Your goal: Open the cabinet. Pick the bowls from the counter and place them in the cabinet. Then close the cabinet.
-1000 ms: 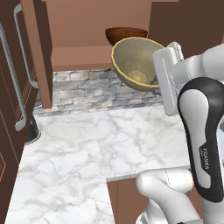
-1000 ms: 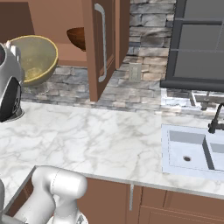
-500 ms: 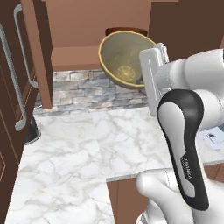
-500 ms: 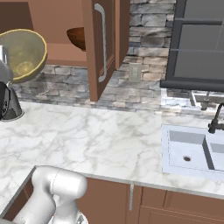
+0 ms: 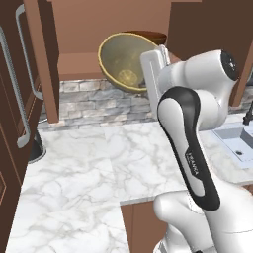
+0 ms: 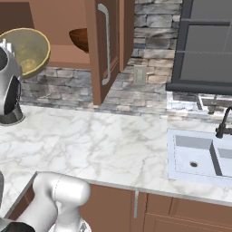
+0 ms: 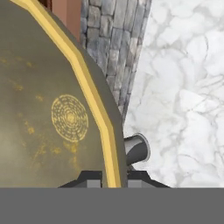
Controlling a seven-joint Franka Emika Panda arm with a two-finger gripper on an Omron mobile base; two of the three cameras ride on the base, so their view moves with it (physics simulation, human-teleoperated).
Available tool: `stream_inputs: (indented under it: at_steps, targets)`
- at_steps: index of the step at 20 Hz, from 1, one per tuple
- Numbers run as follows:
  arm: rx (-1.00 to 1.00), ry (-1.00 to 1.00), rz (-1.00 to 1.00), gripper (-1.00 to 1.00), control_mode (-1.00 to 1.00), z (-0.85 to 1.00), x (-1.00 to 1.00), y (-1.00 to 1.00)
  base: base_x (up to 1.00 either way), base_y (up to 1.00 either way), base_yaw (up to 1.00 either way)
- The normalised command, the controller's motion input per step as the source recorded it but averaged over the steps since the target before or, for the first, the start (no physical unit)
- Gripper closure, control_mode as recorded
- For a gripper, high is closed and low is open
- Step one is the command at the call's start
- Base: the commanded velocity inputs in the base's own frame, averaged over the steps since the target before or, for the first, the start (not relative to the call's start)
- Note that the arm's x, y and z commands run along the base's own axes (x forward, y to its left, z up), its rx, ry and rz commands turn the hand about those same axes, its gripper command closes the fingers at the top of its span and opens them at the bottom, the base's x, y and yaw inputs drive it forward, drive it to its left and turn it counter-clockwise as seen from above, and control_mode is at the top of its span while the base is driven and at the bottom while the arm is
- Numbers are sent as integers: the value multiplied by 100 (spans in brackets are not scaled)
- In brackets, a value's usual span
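The gripper [image 7: 107, 177] is clamped on the rim of the pale bowl [image 5: 124, 61] — tipped on its side, held up at the open cabinet [image 5: 81, 29], above the counter's [image 5: 99, 163] back edge. The brown bowl [image 6: 79, 39] already sits on the shelf, just behind.

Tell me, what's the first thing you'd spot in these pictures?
A big yellowish bowl tipped on its side, held up by the robot's gripper at the open cabinet. Behind it, a dark wooden bowl already sits on the cabinet shelf, above the white marble counter.
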Motion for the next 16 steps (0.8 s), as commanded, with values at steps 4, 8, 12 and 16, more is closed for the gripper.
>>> stream_inputs:
  at_steps: [4, 8, 12, 16]
  targets:
    - [0, 0, 5, 100, -100, 0, 56, 31, 0, 0, 0]
    - [0, 1, 3, 100, -100, 0, 65, 15, 0, 0, 0]
    - [0, 0, 0, 100, -100, 0, 75, 9, 0, 0, 0]
    - [0, 1, 0, 100, -100, 0, 75, 14, 0, 0, 0]
